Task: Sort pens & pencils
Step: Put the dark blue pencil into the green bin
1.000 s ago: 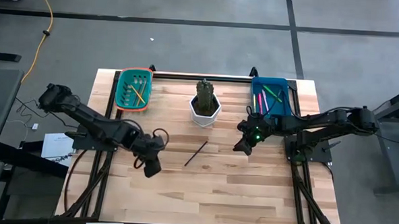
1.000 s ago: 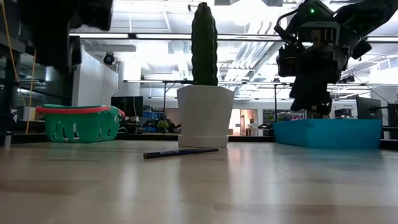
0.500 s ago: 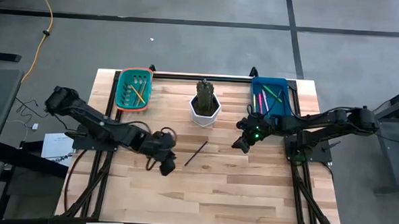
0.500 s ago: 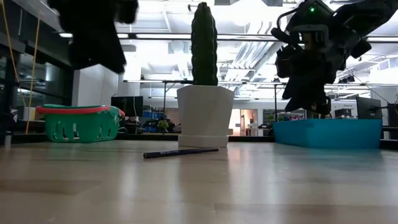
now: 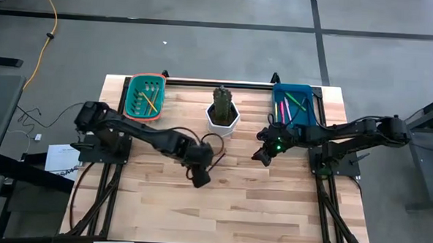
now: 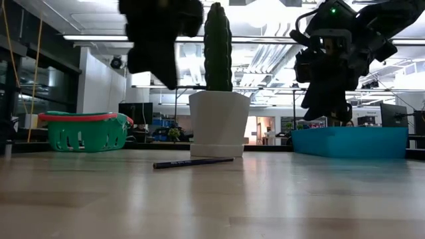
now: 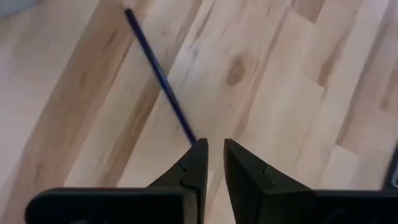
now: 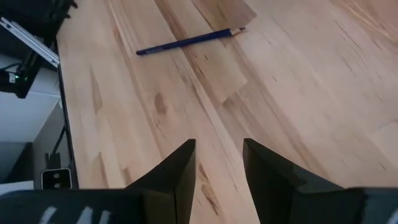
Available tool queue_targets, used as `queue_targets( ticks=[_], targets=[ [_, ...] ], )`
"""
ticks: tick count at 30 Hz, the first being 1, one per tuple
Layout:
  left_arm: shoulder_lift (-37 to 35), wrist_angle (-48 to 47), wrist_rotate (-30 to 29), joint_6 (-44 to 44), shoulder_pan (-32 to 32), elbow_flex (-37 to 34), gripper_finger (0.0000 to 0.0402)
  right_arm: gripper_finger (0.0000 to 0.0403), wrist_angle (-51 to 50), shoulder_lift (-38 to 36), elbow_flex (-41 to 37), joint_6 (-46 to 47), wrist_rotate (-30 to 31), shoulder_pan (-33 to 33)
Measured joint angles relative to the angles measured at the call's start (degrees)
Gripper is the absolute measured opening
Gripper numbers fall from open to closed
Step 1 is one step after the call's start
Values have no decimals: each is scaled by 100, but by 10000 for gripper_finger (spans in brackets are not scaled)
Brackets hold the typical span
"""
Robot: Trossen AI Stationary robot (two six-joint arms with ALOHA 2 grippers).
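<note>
**Inspection: one dark pencil loose at mid-table, neither gripper holding anything**

Far left corner: a green basket (image 5: 145, 96) holds several pencils (image 5: 149, 99) in orange and yellow.

Left of centre: the left gripper (image 5: 201, 179) hangs above the boards, just beside the near end of the single dark pencil (image 5: 216, 162). In its wrist view the fingers (image 7: 198, 163) stand slightly apart with bare wood showing in the narrow gap between them; nothing is clamped. The pencil's near end runs up to the fingertip line, but contact cannot be confirmed.

Centre: the dark pencil lies flat on the wooden table (image 5: 256, 211), in front of a white pot (image 5: 222, 120) with a cactus (image 5: 222, 100).

Right of centre: the right gripper (image 5: 259, 157) hangs clear of the table, near the blue bin (image 5: 311, 93), jaws apart and empty.

Far right corner: the blue bin contains the pink and green pens (image 5: 289, 106).
</note>
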Motion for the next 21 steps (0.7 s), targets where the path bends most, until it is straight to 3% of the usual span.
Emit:
queue_targets(
  ticks=[10, 21],
  targets=[
    [764, -1010, 347, -343, 208, 836, 42, 124, -176, 0, 0, -374, -53, -3],
    [1356, -1105, 445, -1090, 210, 1219, 42, 124, -392, 0, 0, -745, -197, -174]
  ],
)
